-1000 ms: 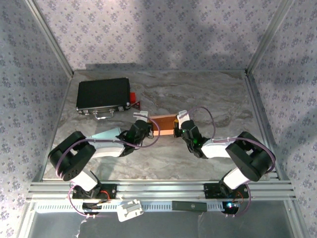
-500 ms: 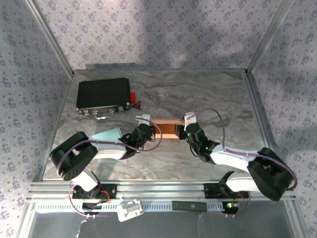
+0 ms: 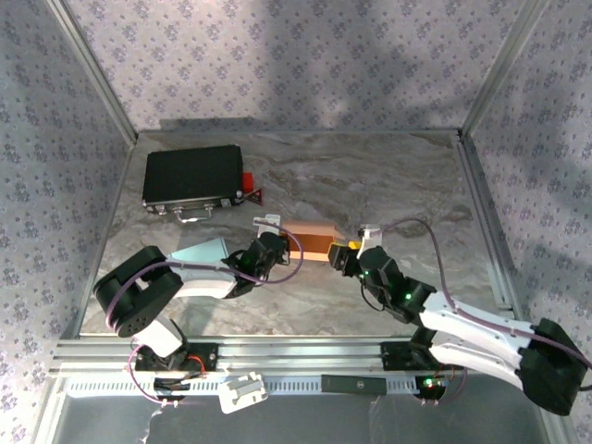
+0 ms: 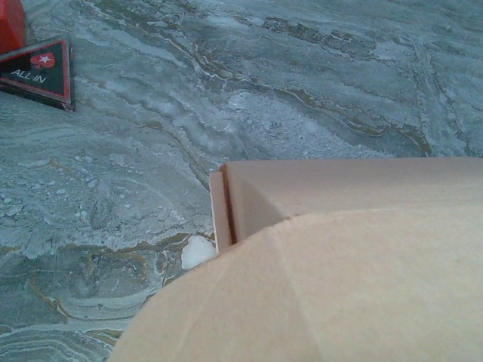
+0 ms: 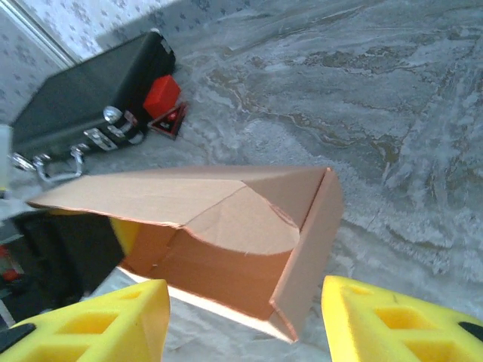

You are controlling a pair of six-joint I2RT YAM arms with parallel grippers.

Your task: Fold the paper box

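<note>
The brown paper box point(image 3: 313, 242) lies on its side mid-table, between the two arms. My left gripper point(image 3: 276, 245) is at its left end, shut on a flap there. In the left wrist view the cardboard point(image 4: 339, 226) is pressed close and hides the fingers. My right gripper point(image 3: 344, 256) stands open just off the box's right end. In the right wrist view its yellow fingertips point(image 5: 132, 317) flank the near corner of the box point(image 5: 226, 226). That end is open, with a rounded flap folded inward and a side flap standing out.
A black case point(image 3: 192, 178) sits at the back left, with a red piece point(image 3: 247, 180) and a triangular card point(image 4: 41, 72) beside it. A pale blue sheet point(image 3: 199, 252) lies under the left arm. Metal frame posts and walls ring the marble table point(image 3: 388, 176).
My right gripper opened, let go of the box's right end and drew back toward the near right. The left gripper stayed shut on the box, which barely shifted.
</note>
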